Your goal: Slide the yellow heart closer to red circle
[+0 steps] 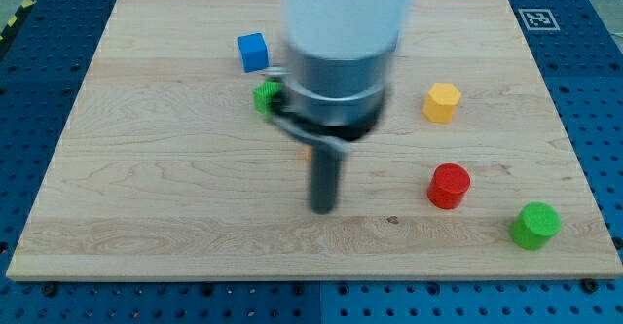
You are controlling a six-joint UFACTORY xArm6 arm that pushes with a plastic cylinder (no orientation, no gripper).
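My tip (322, 210) rests on the wooden board (146, 217), about midway across and towards the view's bottom. The red circle (449, 186) lies to the tip's right, well apart from it. A yellow block (442, 101) with a many-sided top lies above the red circle. No heart shape can be made out. A thin orange-yellow sliver (306, 153) shows at the rod's left edge, and the arm hides the rest of it.
A blue cube (252, 52) lies at the upper left of the arm. A green block (266, 95) is partly hidden behind the arm body. A green circle (534, 225) lies near the board's lower right corner.
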